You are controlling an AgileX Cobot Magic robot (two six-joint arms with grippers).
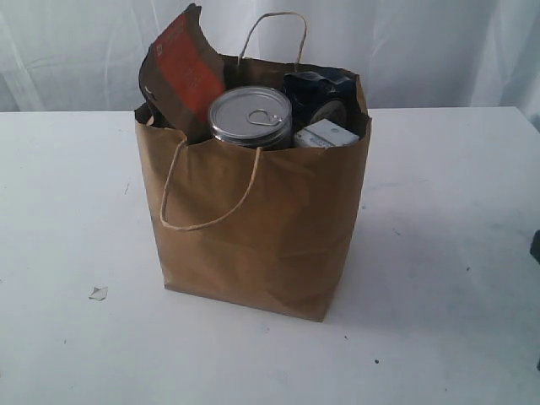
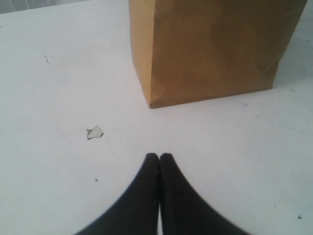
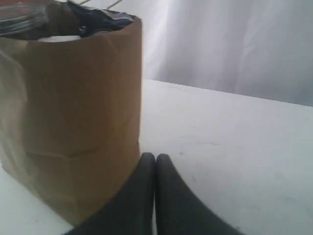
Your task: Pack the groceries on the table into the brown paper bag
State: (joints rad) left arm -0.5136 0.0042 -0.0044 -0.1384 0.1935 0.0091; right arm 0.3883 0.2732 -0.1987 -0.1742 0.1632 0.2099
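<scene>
black left tool [image 2: 159, 156] & right tool [image 3: 155, 156] both closed tight, empty.

no legible text anywhere, faint pale print on the brown-orange pouch [image 1: 181, 72], too blurred to read

The tall brown kraft paper bag [image 1: 253, 236] stands upright on the white, slightly scuffed bench [image 1: 67, 194], filled to its open top. A brown-orange pouch [image 1: 181, 74] sticks up at its left. A pull-tab silver can [image 1: 251, 116] sits upright in front, with a small white-blue carton [image 1: 326, 133] and a dark glossy packet [image 1: 316, 91] to the right.
</scene>
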